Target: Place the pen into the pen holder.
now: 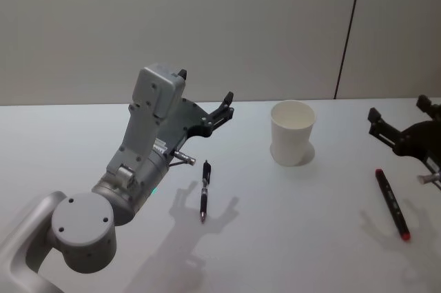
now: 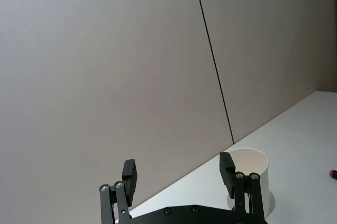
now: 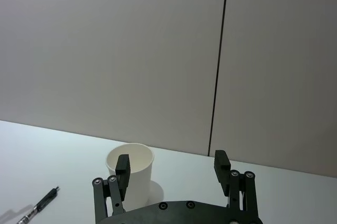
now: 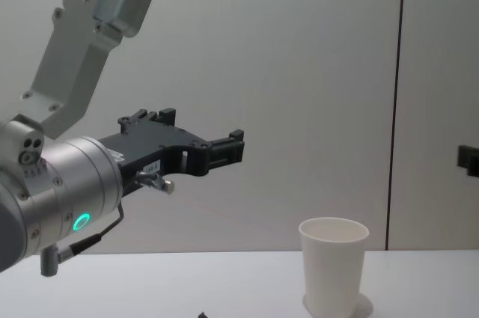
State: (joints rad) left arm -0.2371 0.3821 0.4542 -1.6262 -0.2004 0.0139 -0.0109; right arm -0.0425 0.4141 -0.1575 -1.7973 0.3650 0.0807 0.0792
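A black pen (image 1: 204, 191) lies flat on the white table (image 1: 296, 238), left of and nearer to me than the pen holder, a white paper cup (image 1: 292, 132) standing upright. My left gripper (image 1: 205, 85) hovers open above the table just beyond the pen, holding nothing. The left wrist view has its fingers (image 2: 129, 174) spread, with the cup (image 2: 253, 174) past them. My right gripper (image 1: 397, 108) hangs open and empty to the right of the cup. In the right wrist view the cup (image 3: 130, 174) and the pen (image 3: 39, 205) lie beyond that gripper (image 3: 171, 163).
A black marker with red ends (image 1: 391, 203) lies on the table below the right gripper. A plain wall with a dark vertical seam (image 1: 348, 31) stands behind the table. From the chest, the left gripper (image 4: 202, 127) is well above the cup (image 4: 333, 265).
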